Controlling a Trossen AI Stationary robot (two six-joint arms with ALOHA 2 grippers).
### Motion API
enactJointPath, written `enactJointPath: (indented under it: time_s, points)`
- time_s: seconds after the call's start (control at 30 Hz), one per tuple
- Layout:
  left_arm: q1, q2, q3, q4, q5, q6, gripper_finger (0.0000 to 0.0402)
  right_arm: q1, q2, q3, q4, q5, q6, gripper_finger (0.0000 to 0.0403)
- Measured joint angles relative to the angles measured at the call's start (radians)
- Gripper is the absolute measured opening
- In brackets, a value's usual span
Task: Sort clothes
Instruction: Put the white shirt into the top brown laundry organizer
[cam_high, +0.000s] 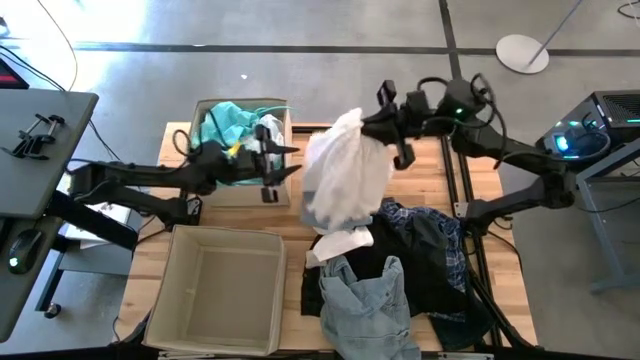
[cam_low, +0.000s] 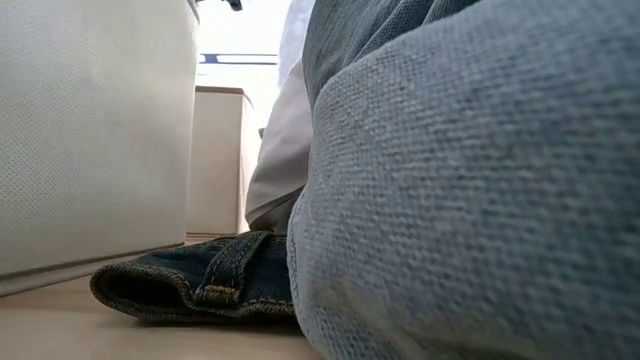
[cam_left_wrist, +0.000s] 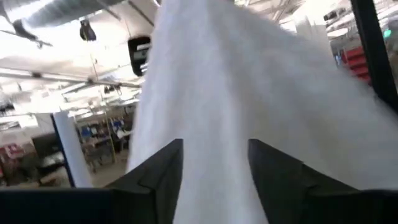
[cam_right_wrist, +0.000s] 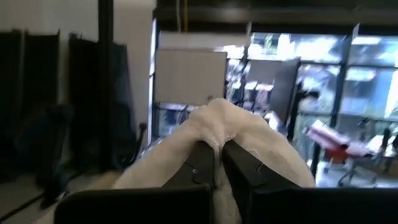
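Up over the middle of the table hangs a white garment, thin and crumpled, bunched to a peak at its top and spreading wider as it drops, its lower edge reaching the pile beneath. The right gripper has that peak pinched tight between its clenched fingers, a knob of cloth bulging just past the tips. The left gripper faces the same cloth from the other side, its fingers spread apart with the white fabric right in front of them; they are not squeezing it.

Below the hanging piece lies the heap of other clothes: a pale blue denim piece at the near edge, black fabric behind it, a navy-white plaid one toward the right side, and another white piece poking out on the left of the pile. From table height, a dark denim hem rests on the wood just beside the pale denim.

To the left stand two beige bins: the far bin holds turquoise cloth, and the near bin sits close to the table's front edge.
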Motion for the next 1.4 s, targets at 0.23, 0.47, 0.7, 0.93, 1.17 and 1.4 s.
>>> enactJointPath:
  time_s: [0.23, 0.47, 0.7, 0.93, 1.17, 1.4]
  points:
    - [0.0, 0.185, 0.0, 0.215, 0.034, -0.122, 0.0272, 0.068, 0.1, 0.0, -0.112, 0.016, -0.074, 0.0003]
    - [-0.006, 0.31, 0.025, 0.365, 0.035, -0.228, 0.0324, 0.078, 0.223, 0.0, -0.108, 0.017, -0.075, 0.0003]
    - [-0.005, 0.391, 0.094, 0.32, 0.151, -0.295, 0.0323, 0.078, 0.28, -0.001, -0.075, 0.011, -0.109, 0.0003]
    - [-0.005, 0.399, 0.161, 0.143, 0.29, -0.341, 0.0236, 0.079, 0.264, -0.002, -0.077, 0.012, -0.108, 0.0049]
    - [-0.005, 0.399, 0.215, 0.021, 0.389, -0.351, 0.0028, 0.038, 0.185, 0.004, -0.108, 0.022, -0.101, 0.0183]
    - [0.005, 0.288, 0.218, 0.012, 0.384, -0.349, 0.0012, 0.026, -0.01, 0.011, -0.262, 0.357, -0.162, 0.0226]
